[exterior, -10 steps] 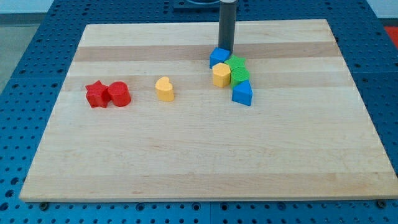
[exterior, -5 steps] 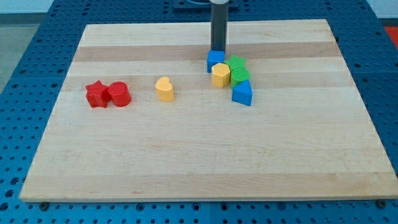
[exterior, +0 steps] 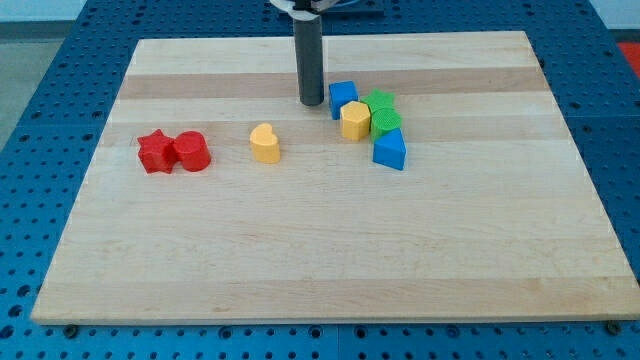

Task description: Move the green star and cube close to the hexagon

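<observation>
- End effector: a straight dark rod without jaws, so nothing to open or close and nothing held; its tip [exterior: 312,102] rested on the surface [exterior: 330,260] free of every block.
- Cluster, just to the view's right of the tip: blue cube [exterior: 343,98], yellow hexagon [exterior: 355,120], green star [exterior: 380,104], a second green block [exterior: 386,123] of unclear shape, and blue triangular block [exterior: 390,150].
- Blue cube: nearest block to the tip, just beside it on the right and slightly above the hexagon, touching or nearly touching the hexagon's upper left.
- Green star: on the far side of the cluster from the tip, behind the cube and hexagon, apparently pressed against the hexagon's upper right.
- Governing relation: the task blocks lay to the view's right of the tip, with the cube in between; a straight push rightward would likely meet the cube first and drive it into the group.
- Judgement: star and cube already appeared close to the hexagon, so little remained to do.
- Elsewhere, well apart to the view's left: yellow heart [exterior: 264,143], red cylinder [exterior: 191,151], red star [exterior: 155,151], the two red blocks touching.
</observation>
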